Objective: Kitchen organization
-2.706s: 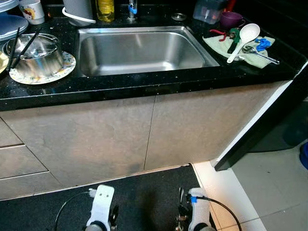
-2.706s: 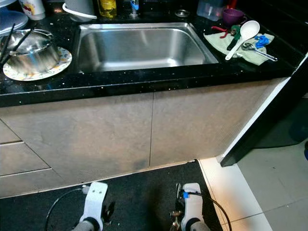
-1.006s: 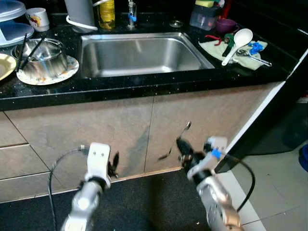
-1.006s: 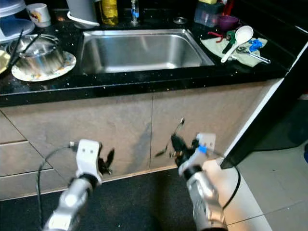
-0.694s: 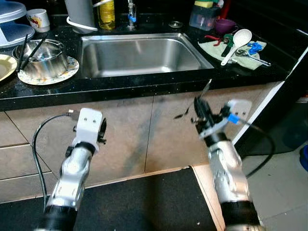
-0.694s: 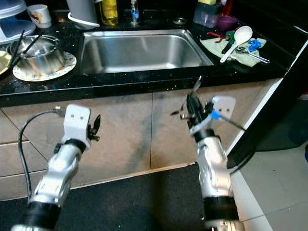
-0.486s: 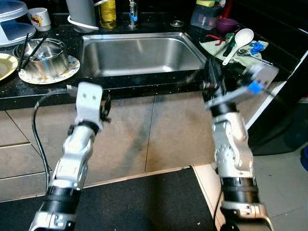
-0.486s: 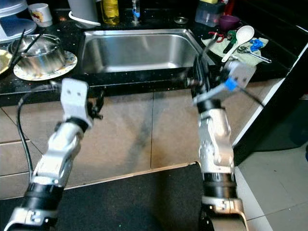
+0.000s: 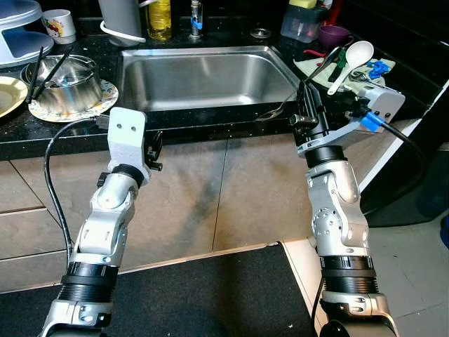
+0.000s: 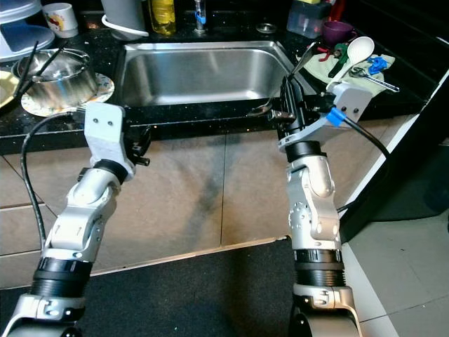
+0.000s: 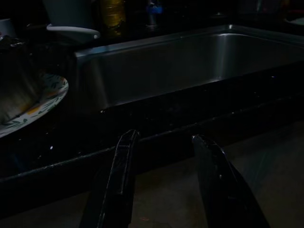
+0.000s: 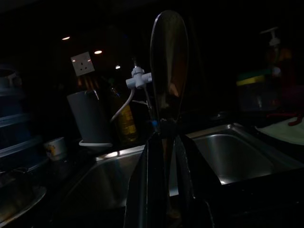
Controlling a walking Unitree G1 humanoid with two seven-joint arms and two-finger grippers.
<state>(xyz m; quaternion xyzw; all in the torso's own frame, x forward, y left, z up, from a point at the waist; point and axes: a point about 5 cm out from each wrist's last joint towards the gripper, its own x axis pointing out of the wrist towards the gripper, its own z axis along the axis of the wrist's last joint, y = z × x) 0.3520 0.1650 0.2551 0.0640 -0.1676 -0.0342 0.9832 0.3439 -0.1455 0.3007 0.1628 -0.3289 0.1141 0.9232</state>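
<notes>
Left gripper (image 11: 164,142) raised at the counter's front edge, fingers parted, nothing between them; patterned plate (image 9: 98,104) with steel bowl (image 9: 63,77) beyond them to the left, sink (image 9: 203,77) straight ahead. Right gripper (image 12: 164,137) clamped on a metal spoon (image 12: 168,61), handle end upright above the fingertips, sink just beyond.

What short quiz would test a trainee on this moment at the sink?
1. True or false: the left gripper holds a cup.
2. What is held in the right gripper?
3. Where does the steel bowl sit? A: in the sink. B: on a plate. C: on the cloth.
Key: 1 false, its jaws are open and empty. 2 a spoon. 3 B.
</notes>
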